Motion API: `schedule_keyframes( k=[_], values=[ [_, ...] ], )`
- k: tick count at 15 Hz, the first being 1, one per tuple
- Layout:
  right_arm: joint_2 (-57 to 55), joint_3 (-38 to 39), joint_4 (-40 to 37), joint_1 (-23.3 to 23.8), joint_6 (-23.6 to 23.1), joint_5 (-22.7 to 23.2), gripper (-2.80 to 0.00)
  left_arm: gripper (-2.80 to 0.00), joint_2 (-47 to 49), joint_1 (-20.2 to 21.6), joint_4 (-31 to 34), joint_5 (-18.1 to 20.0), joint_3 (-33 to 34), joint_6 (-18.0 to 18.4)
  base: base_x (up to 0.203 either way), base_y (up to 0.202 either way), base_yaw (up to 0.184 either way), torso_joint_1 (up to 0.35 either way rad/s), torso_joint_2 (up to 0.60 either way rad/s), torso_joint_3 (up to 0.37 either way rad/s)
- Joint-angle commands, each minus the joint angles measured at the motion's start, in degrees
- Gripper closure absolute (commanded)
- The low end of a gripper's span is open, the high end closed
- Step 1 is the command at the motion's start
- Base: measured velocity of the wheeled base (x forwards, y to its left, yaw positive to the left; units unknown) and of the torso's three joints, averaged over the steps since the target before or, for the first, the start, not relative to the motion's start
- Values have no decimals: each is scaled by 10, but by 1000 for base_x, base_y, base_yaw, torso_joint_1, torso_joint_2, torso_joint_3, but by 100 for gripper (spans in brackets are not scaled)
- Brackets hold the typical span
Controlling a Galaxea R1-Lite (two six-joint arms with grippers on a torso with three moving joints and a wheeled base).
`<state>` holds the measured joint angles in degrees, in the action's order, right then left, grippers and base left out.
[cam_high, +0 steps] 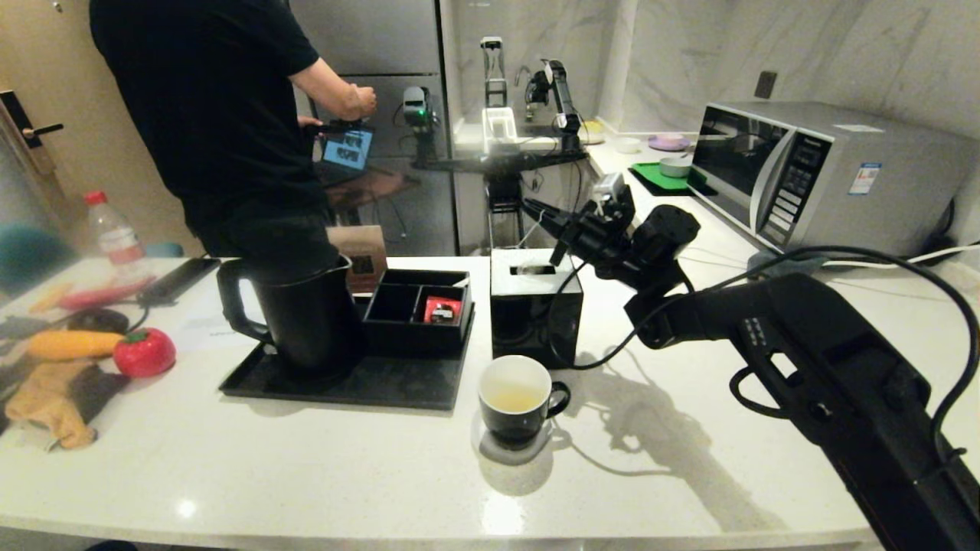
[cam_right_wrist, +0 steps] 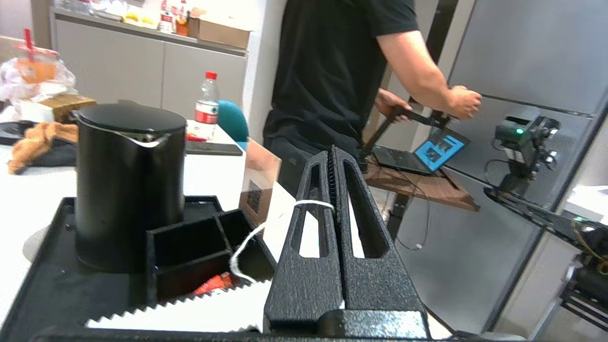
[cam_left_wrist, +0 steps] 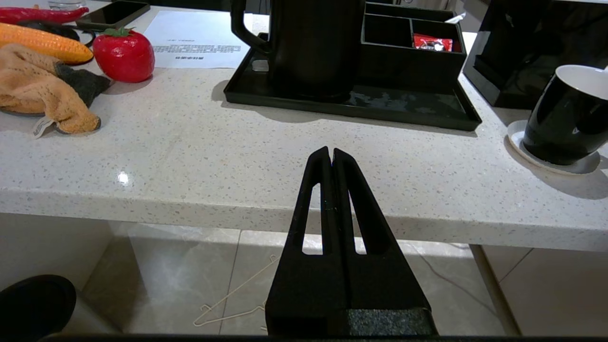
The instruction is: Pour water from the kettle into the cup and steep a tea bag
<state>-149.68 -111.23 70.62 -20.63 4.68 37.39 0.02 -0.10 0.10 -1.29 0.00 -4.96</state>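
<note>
The black kettle (cam_high: 306,314) stands upright with its lid on, on a black tray (cam_high: 398,383). The black cup (cam_high: 514,398) sits on a white coaster in front of the tray and holds a little pale yellowish liquid (cam_high: 513,396). My right gripper (cam_high: 528,205) hovers above the black tissue box (cam_high: 536,314), behind the cup. It is shut on a thin white string (cam_right_wrist: 256,232) that trails down from the jaws. The tea bag itself is partly hidden. My left gripper (cam_left_wrist: 331,151) is shut and empty, raised before the counter's front edge, left of the cup (cam_left_wrist: 565,118).
A black divided box (cam_high: 417,310) with a red packet (cam_high: 442,308) sits on the tray beside the kettle. A toy tomato (cam_high: 144,352), corn and a cloth lie at the left. A microwave (cam_high: 804,176) stands at the right, and a person (cam_high: 222,115) stands behind the counter.
</note>
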Motion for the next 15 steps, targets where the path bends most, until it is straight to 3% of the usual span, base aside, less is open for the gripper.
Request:
schedule_keyframes(
  k=[1, 15],
  values=[
    [-1, 2, 6, 12, -1, 2, 0, 0, 0, 0, 0, 0, 0, 0, 0, 0, 0, 0, 0, 0],
    [18, 9, 14, 27, -1, 5, 0, 0, 0, 0, 0, 0, 0, 0, 0, 0, 0, 0, 0, 0]
  ],
)
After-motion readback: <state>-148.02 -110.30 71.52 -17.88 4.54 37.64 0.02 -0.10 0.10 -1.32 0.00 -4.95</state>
